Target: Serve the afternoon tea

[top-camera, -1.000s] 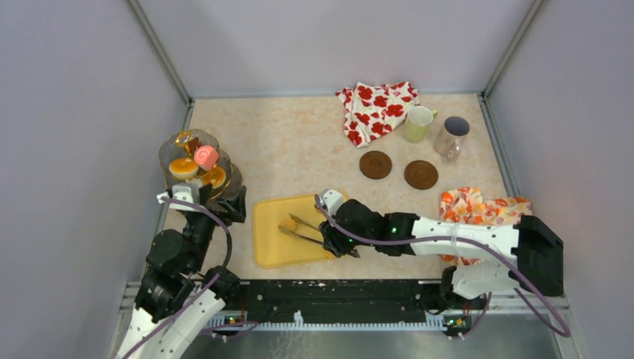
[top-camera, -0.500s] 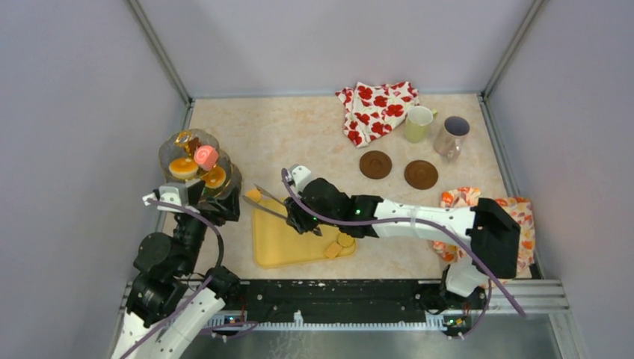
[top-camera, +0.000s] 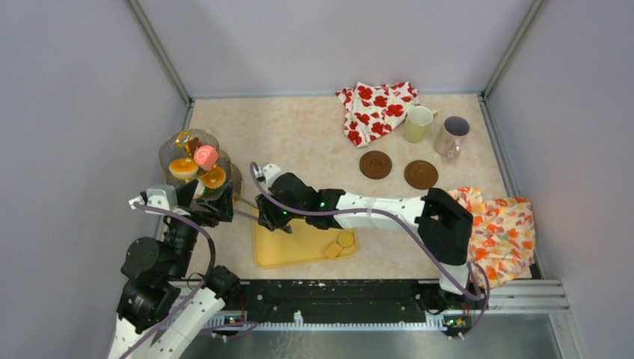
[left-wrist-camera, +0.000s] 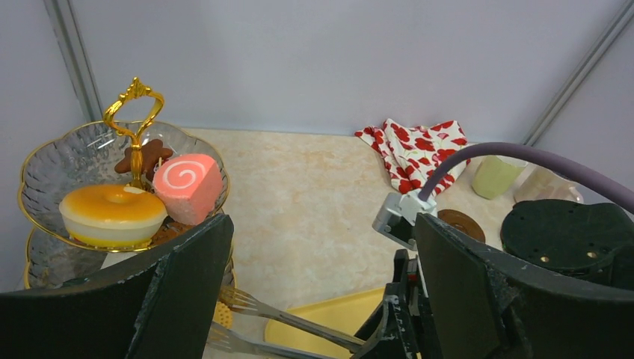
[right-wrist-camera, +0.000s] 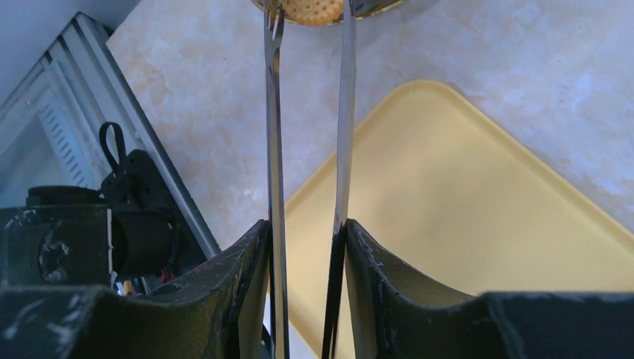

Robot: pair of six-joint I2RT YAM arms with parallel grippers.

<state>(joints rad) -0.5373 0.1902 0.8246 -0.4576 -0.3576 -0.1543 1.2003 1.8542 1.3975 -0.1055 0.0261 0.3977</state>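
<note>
Right arm held the tongs (right-wrist-camera: 273,134) out to the cake stand (left-wrist-camera: 52,161); left arm hung empty-handed beside it.
The right gripper (right-wrist-camera: 306,224) was clamped on the handles of the tongs, which reached left past the far corner of the yellow tray (right-wrist-camera: 463,202). A round biscuit (right-wrist-camera: 314,9) sat between their tips at the edge of the stand's lower tier; I could not tell whether the tips were squeezing it. The left gripper (left-wrist-camera: 321,223) hung just beside the stand, jaws spread wide with nothing in them. On the top tier lay an orange tart (left-wrist-camera: 112,213), a pink swirl roll (left-wrist-camera: 187,187) and a brown star biscuit (left-wrist-camera: 146,155). Two more sweets (top-camera: 345,239) lay touching near the tray's right edge. The pale-yellow mug (top-camera: 419,123) and the greyish mug (top-camera: 451,134) stood together at the far right, near a red-flowered cloth (top-camera: 377,108).
</note>
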